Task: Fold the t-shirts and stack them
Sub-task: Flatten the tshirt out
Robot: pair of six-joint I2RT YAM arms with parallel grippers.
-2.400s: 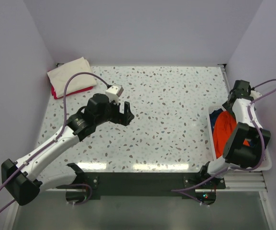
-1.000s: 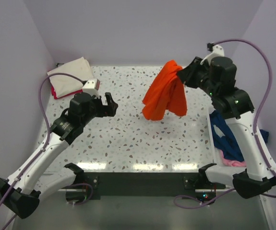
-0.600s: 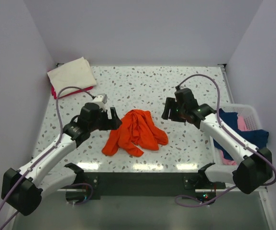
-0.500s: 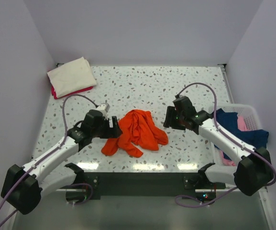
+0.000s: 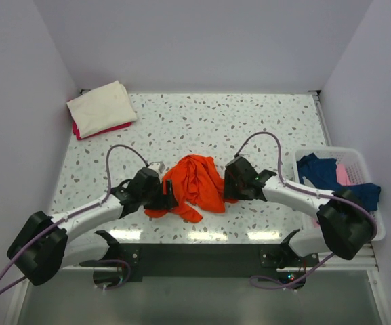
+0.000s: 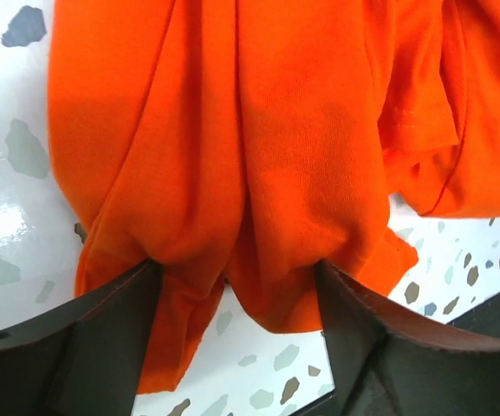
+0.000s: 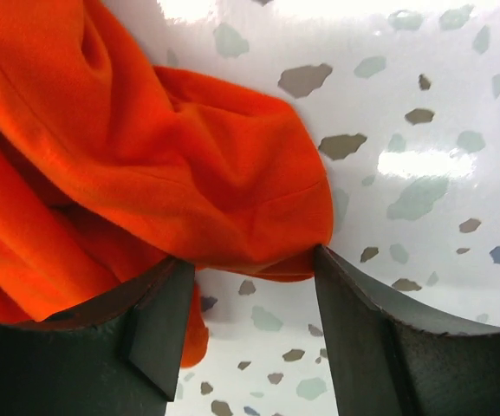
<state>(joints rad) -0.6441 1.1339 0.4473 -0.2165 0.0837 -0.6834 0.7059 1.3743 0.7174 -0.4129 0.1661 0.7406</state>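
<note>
Spread wide and clamping nothing yet on either side of the crumpled orange t-shirt (image 5: 198, 181) on the tabletop (image 5: 249, 128), with a bunched fold filling the left jaws and its hem between the right jaws, both equally near.

Left white-and-black arm (image 5: 87, 215) lies low, reaching fwd and inward from its base at bottom left. Left black two-finger gripper (image 5: 167, 198) points right, jaws wide apart; its dark fingers (image 6: 102, 338) sit spread at the bottom of the wrist view. Right white-and-black arm (image 5: 297, 196) is also low and stretches left. Right black two-finger gripper (image 5: 228, 186) faces the left one, jaws wide, fingers (image 7: 371, 347) well apart.
</note>
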